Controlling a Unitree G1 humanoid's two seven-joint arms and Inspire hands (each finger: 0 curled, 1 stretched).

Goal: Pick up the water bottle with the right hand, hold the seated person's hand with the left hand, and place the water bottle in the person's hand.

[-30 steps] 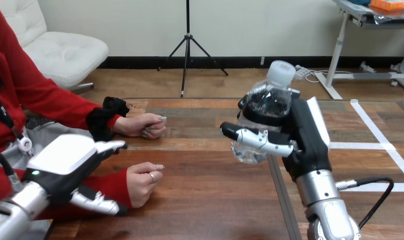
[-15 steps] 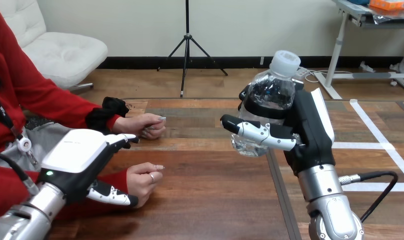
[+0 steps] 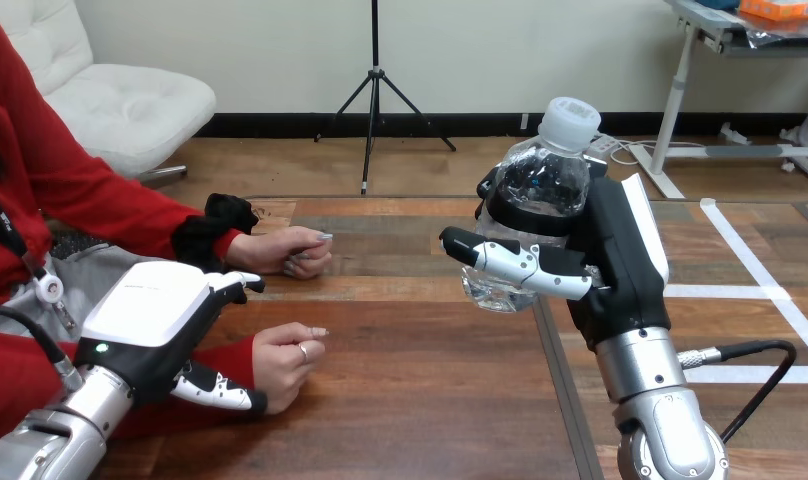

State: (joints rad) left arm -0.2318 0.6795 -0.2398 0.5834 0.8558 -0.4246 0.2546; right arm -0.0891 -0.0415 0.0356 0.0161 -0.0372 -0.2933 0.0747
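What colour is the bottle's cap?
The cap is white, best seen in the head view.

A lab, judging by white tape [image 3: 725, 292] marking the wooden table [image 3: 420, 400].

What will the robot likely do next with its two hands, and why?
Probably settle the left hand onto the person's near wrist and take hold before bringing anything over. The right hand already grips the bottle clear of the table, while the left hand sits just over that wrist and the person's near hand is curled, not open to receive.
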